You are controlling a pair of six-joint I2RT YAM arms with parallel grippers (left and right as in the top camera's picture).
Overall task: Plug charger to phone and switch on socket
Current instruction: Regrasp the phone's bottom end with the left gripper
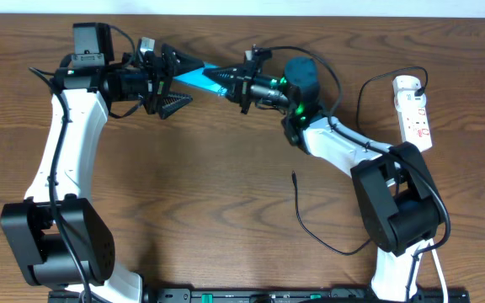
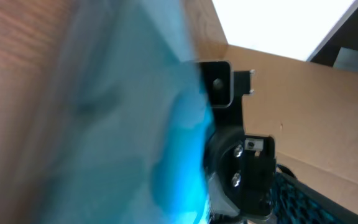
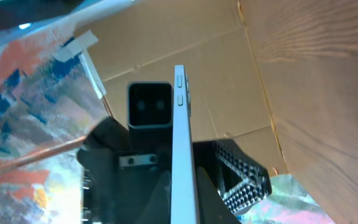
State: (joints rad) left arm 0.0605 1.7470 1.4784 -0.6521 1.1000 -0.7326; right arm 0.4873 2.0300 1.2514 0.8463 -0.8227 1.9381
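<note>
No legible text; red markings on the socket [image 1: 416, 108] unreadable.

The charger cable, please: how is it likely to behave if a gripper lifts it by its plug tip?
Probably floppy: the charger cable lies in a loose curve, so it should droop and trail. It looks thin, so likely light, and its small plug tip may twist in a grip.

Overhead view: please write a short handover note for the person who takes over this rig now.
The right gripper is shut on the phone.
The left gripper is open, its jaws either side of the phone's other end.
The charger lies loose on the table, plug tip free.
The power strip lies at the right edge, untouched.
Done: phone picked up.
Left: plug in, switch on.
</note>
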